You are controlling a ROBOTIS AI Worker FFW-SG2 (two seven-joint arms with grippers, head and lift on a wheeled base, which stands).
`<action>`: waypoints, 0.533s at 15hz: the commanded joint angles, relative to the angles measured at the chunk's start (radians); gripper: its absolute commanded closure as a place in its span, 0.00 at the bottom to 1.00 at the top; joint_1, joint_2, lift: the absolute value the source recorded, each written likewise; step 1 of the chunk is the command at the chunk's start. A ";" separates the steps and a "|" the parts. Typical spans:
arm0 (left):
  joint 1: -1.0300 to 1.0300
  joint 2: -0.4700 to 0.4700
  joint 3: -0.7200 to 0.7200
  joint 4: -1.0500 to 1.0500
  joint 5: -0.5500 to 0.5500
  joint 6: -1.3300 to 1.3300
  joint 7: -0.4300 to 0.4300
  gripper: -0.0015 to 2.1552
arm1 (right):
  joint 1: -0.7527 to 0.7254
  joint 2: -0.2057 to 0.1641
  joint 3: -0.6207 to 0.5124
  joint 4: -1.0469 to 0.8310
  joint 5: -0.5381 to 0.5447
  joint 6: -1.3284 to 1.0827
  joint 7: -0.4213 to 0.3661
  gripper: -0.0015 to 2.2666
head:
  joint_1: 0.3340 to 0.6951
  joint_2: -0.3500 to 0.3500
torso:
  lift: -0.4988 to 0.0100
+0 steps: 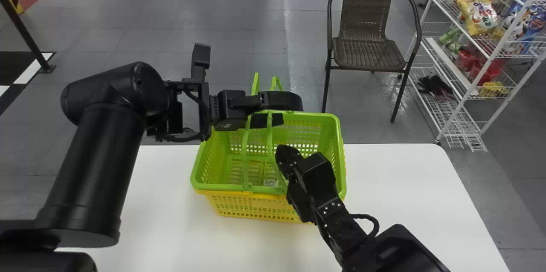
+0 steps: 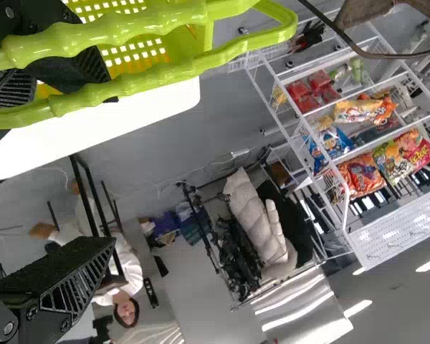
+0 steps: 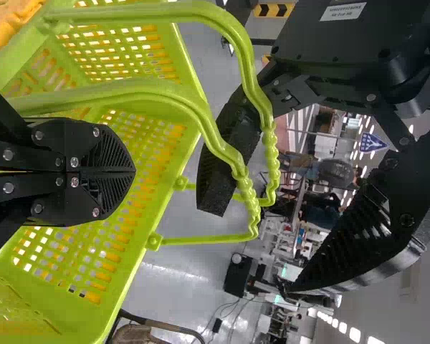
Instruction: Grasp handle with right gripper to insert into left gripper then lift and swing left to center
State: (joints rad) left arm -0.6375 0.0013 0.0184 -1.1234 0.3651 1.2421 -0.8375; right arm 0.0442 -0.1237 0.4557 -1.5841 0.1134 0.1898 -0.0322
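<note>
Widely spread — left gripper [image 1: 291, 110], near green handles [image 1: 269, 135], right gripper [image 1: 282, 152] clenched, fingertips together, over basket [image 1: 232, 187].

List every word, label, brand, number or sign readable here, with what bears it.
No text here is quotable.
White label, housing of left gripper: too small.
Pale label, inside basket: too small.
Print, snack bags on rack: too blurred.
</note>
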 commanded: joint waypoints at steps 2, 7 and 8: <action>0.001 0.000 0.000 0.002 0.002 0.000 -0.002 0.06 | 0.051 -0.019 -0.040 -0.054 -0.006 -0.009 0.002 0.93 | 1.00 0.46 | 0.98; 0.002 0.000 0.000 0.008 0.006 -0.009 -0.003 0.06 | 0.223 -0.077 -0.187 -0.169 -0.040 -0.157 0.002 0.93 | 1.00 0.39 | 0.98; 0.001 0.000 0.000 0.011 0.012 -0.009 -0.005 0.06 | 0.253 -0.082 -0.218 -0.169 -0.060 -0.200 0.002 0.93 | 1.00 0.37 | 0.98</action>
State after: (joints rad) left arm -0.6361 0.0015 0.0184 -1.1151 0.3720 1.2367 -0.8414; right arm 0.2522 -0.1975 0.2842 -1.7461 0.0766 0.0501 -0.0312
